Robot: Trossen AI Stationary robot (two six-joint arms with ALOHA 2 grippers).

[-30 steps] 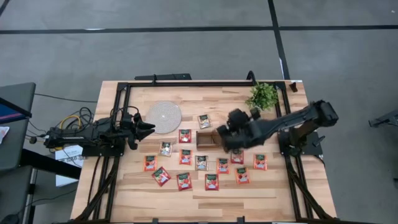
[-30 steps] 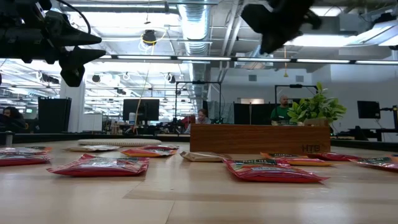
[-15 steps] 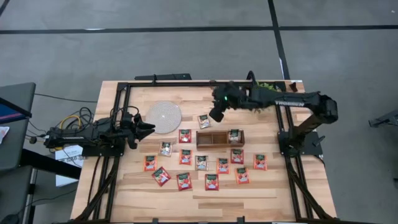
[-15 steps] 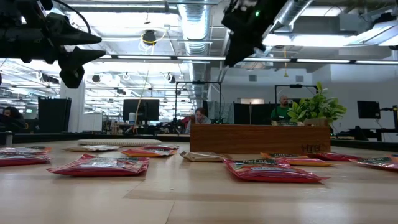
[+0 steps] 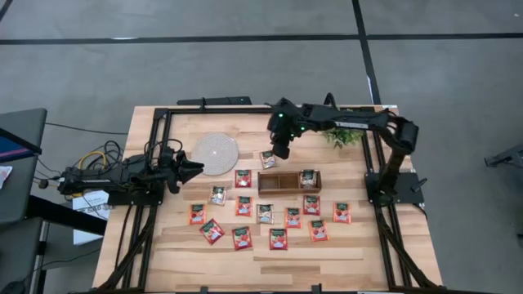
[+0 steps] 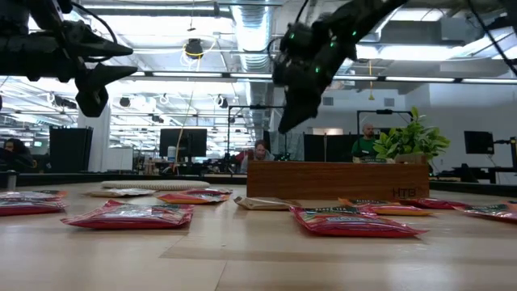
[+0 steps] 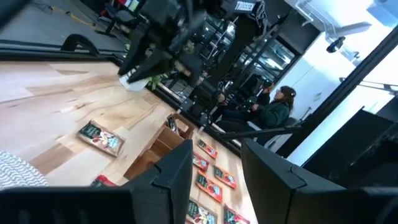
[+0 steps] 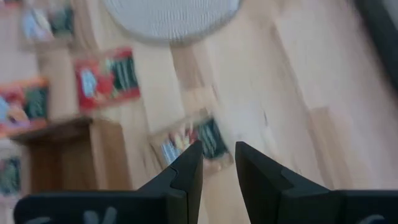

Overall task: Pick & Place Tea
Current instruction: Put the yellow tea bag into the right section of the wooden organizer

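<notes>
Pale tea sachet (image 5: 268, 159) lying below the right gripper (image 5: 280, 151)
Its jaws are standing slightly spread, gripping nothing, above the bench (image 5: 359, 245); the left gripper (image 5: 194, 170) is waiting beside the white disc (image 5: 216, 153), jaws spread.

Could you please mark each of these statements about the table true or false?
1. One sachet lies in the tray. True.
2. The right end effector holds a sachet. False: nothing shows between its open fingers; it hovers above the pale sachet beside the disc.
3. The plant stands at the table's far edge, on the right arm's side. True.
4. The left end effector is over the tray. False: it waits, open, at the table's left side near the disc.
5. A sachet rests on the disc. False: none lies on it.
</notes>
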